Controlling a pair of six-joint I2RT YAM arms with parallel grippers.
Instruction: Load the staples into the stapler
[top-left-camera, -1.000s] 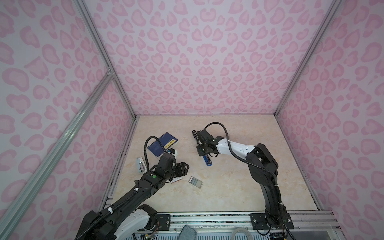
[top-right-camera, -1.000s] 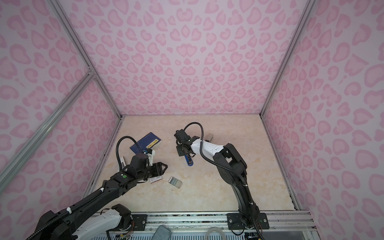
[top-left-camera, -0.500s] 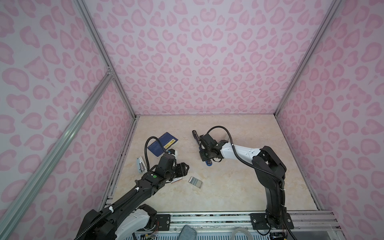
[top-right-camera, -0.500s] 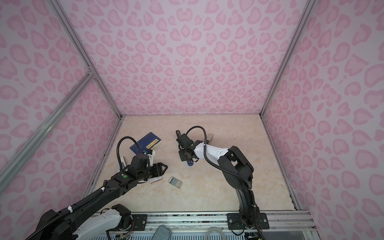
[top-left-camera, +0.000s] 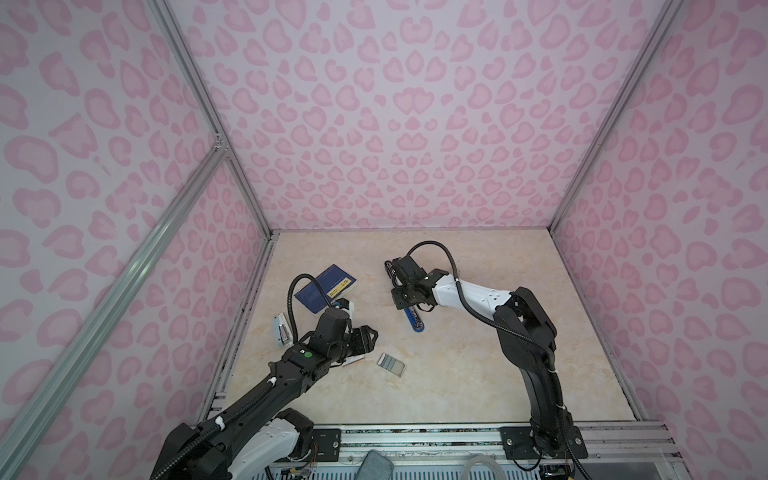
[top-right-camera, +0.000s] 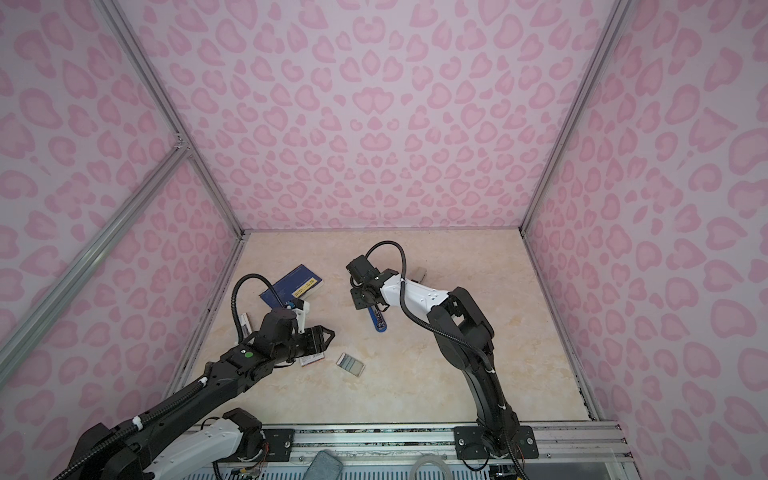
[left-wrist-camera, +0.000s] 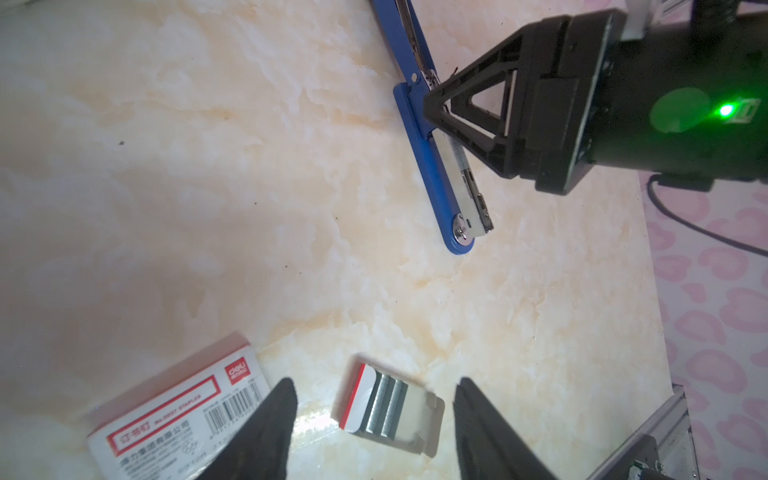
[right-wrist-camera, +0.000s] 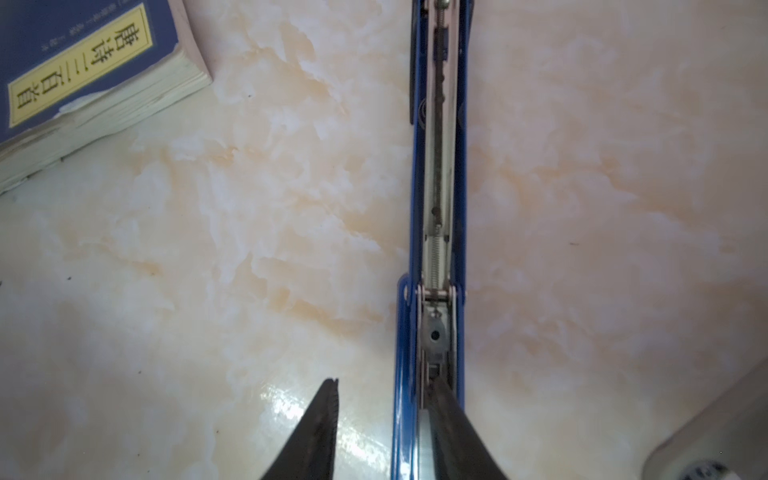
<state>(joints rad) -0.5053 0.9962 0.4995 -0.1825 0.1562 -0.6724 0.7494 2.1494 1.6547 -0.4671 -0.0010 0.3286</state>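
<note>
The blue stapler (top-left-camera: 414, 323) (top-right-camera: 379, 321) lies swung open flat on the table, its metal rail up. My right gripper (top-left-camera: 410, 308) (right-wrist-camera: 385, 381) is open over the stapler's (right-wrist-camera: 436, 208) middle. One finger rests in the rail and the other stands clear beside it. The staples (left-wrist-camera: 388, 409) lie as silvery strips in a small white tray (top-left-camera: 390, 364) (top-right-camera: 350, 363). Their white sleeve (left-wrist-camera: 174, 411) with the red label lies next to it. My left gripper (top-left-camera: 368, 334) (left-wrist-camera: 375, 380) hovers open above the tray, holding nothing.
A dark blue book (top-left-camera: 326, 286) (right-wrist-camera: 83, 62) lies at the back left. A small white and metal item (top-left-camera: 281, 334) sits by the left wall. A grey block (top-right-camera: 419, 273) lies behind the right arm. Pink walls enclose three sides of the table.
The right gripper dipped along the stapler toward the front, then came back over its middle, its jaws as wide as before. The left arm has not moved.
</note>
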